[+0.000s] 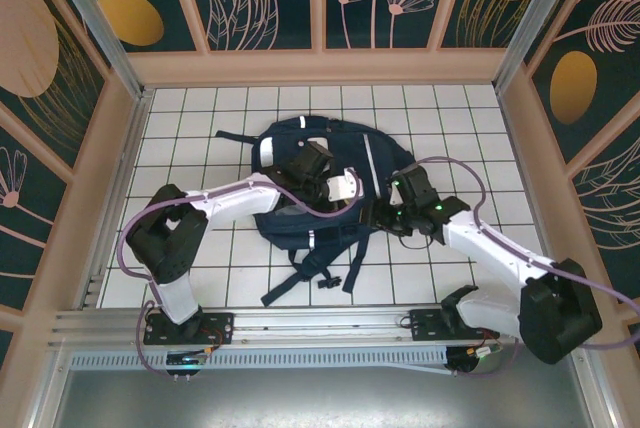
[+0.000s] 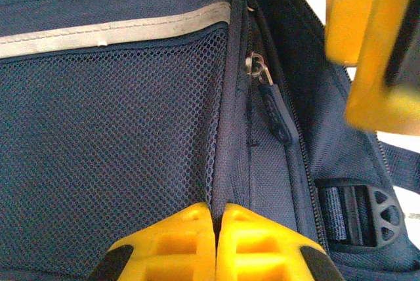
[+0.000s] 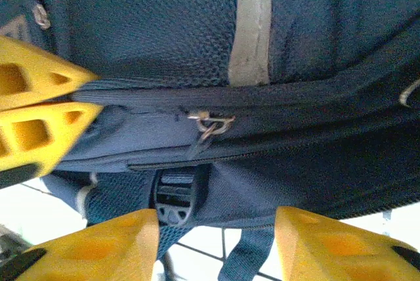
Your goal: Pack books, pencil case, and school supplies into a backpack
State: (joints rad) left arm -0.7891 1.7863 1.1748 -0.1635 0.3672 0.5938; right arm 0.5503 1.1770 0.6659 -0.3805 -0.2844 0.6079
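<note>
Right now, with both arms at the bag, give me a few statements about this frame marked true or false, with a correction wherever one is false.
1. The left gripper is shut on a fabric fold of the backpack. True.
2. The right gripper clamps the zipper pull. False: its jaws stand wide open, and the pull hangs free beyond them.
3. The backpack stands upright against the back wall. False: it lies flat in the middle of the table.
4. In the left wrist view, a pale reflective stripe borders the mesh pocket. True.
</note>
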